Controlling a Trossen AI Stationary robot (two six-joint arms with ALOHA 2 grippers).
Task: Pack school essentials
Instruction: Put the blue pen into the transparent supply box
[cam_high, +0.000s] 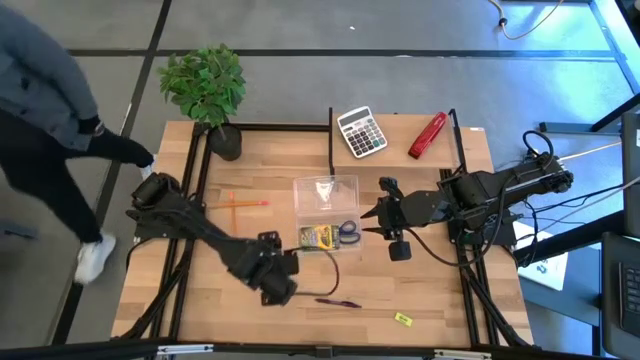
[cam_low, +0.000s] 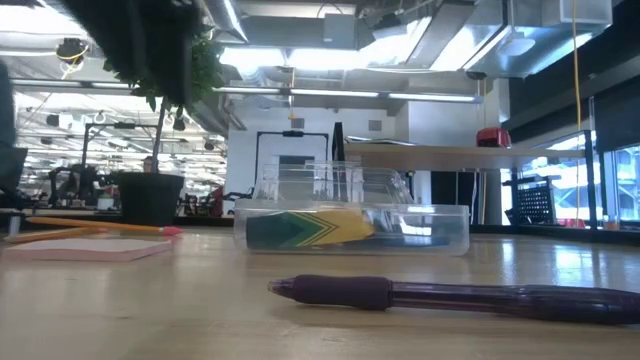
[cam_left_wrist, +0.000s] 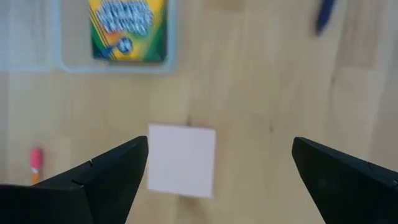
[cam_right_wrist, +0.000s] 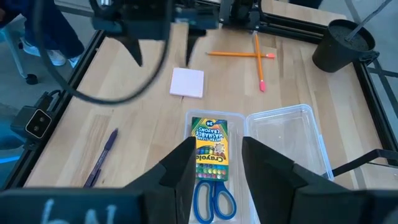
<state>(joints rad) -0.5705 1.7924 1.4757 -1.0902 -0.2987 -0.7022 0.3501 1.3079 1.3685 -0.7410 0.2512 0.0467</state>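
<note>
The pink square note pad (cam_left_wrist: 181, 160) lies flat on the table. My left gripper (cam_left_wrist: 221, 149) hovers above it, open, with the pad under its one finger; in the high view the left gripper (cam_high: 275, 278) covers the pad. A clear box (cam_high: 325, 212) holds the green-yellow crayon box (cam_right_wrist: 211, 150) and the blue-handled scissors (cam_right_wrist: 214, 198). My right gripper (cam_right_wrist: 214, 163) hangs open over them, touching nothing. Two orange pencils (cam_high: 245, 203), a dark pen (cam_high: 336, 301) and a tiny yellow piece (cam_high: 403, 319) lie on the wood.
A grey calculator (cam_high: 361, 131) and a red stapler (cam_high: 427, 135) sit near the far edge, a potted plant (cam_high: 208, 92) at the far left corner. The box's open clear lid (cam_right_wrist: 287, 134) lies beside the filled half. A person (cam_high: 45, 110) stands left of the table.
</note>
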